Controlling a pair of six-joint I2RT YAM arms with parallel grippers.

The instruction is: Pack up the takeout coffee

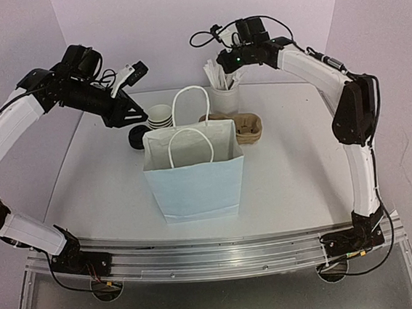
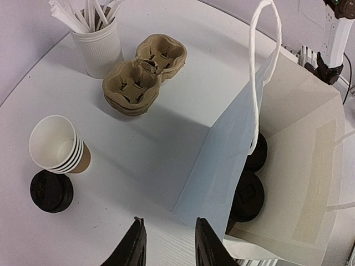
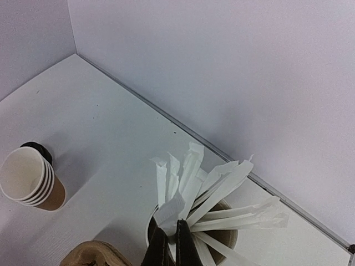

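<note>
Left pincer, spread and empty, hangs over the white tabletop; round black plastic lids show inside the pale blue paper bag. Right pincer, pressed together, sits among white sticks. Overhead: brown kraft-paper cups stacked near its far-left corner.

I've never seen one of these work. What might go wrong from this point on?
The right claw is shut among the wrapped sticks; pulling up could drag several out or tip their white holder. The left claw hangs open near the paper bag, which stands unsupported with lidded cups inside; a nudge might topple it.
</note>
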